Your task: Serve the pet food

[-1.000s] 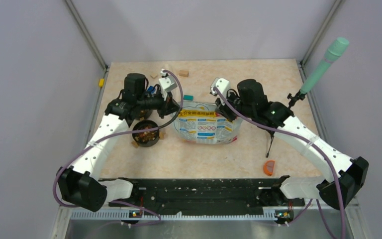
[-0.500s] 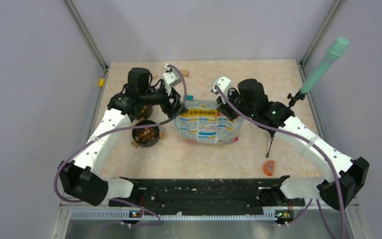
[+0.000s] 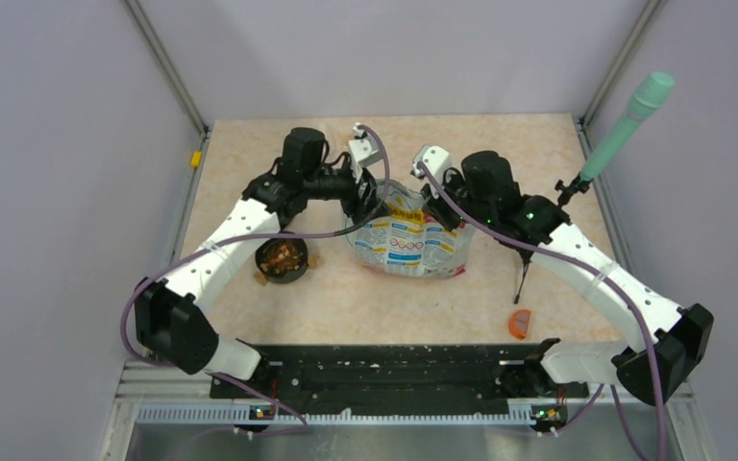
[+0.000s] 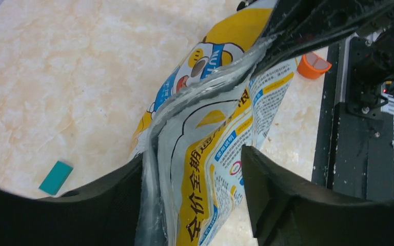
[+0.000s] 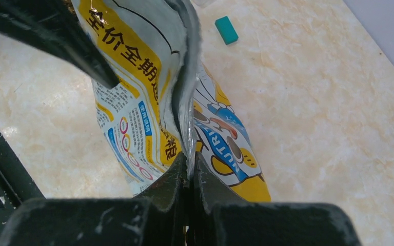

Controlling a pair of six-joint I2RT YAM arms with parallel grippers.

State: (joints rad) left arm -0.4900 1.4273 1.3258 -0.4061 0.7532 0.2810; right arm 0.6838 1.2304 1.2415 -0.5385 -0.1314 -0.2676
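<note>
The pet food (image 3: 282,255) is a heap of brown kibble in a black bowl (image 3: 267,269) at the table's left. The glossy cat-print bag (image 3: 408,242) stands in the middle, held up by its top edge. My right gripper (image 5: 190,163) is shut on that edge, seen from above at the bag's upper right (image 3: 439,207). My left gripper (image 4: 192,156) is open astride the bag's (image 4: 210,154) upper left rim. The foil lies against its left finger (image 4: 118,200), and its right finger (image 4: 277,195) stands apart from the bag. The bag's contents are hidden.
A teal block (image 4: 55,177) lies behind the bag. An orange piece (image 3: 520,323) sits near the front right beside the black rail (image 3: 384,370). A green-handled tool (image 3: 625,120) leans at the right wall. Tan blocks (image 3: 261,279) lie by the bowl.
My left gripper has opened and moved a little right along the bag's upper left rim. The bag's top has been pulled up and narrower. The right gripper stays shut.
</note>
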